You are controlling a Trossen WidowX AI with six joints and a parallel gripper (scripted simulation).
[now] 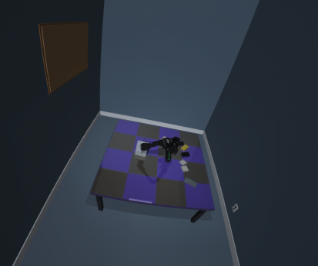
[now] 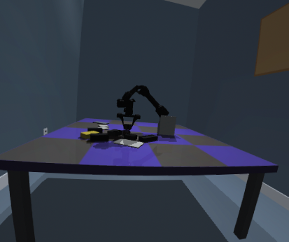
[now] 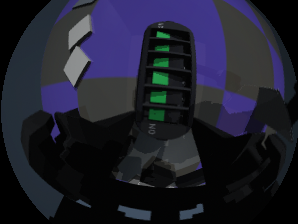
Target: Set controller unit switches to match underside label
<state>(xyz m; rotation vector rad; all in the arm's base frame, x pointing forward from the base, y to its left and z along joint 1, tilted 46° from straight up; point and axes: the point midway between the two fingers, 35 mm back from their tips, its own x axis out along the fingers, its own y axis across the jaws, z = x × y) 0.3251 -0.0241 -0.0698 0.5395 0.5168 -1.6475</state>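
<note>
The dark grey controller unit (image 1: 168, 156) (image 2: 127, 126) (image 3: 169, 131) is raised above the bench. In the wrist view its switch side faces the camera, with the row running away from me. The six rockers show green ends on the left and dark ends on the right. Which ends are pressed down is hard to tell. The label side is turned away and hidden. My gripper (image 2: 127, 128) (image 3: 163, 128) points down and is shut on the unit, a finger at each side of its near end; the contact itself is dark.
Black modules (image 1: 185, 154) (image 2: 147, 138), a yellow block (image 1: 185, 147) (image 2: 89, 134) and pale flat plates (image 1: 182, 162) (image 2: 129, 143) (image 3: 77, 66) lie around on the checkered bench (image 1: 110, 182) (image 2: 46, 150). The arm's base stands on a pale block (image 1: 140, 153) (image 2: 166, 126).
</note>
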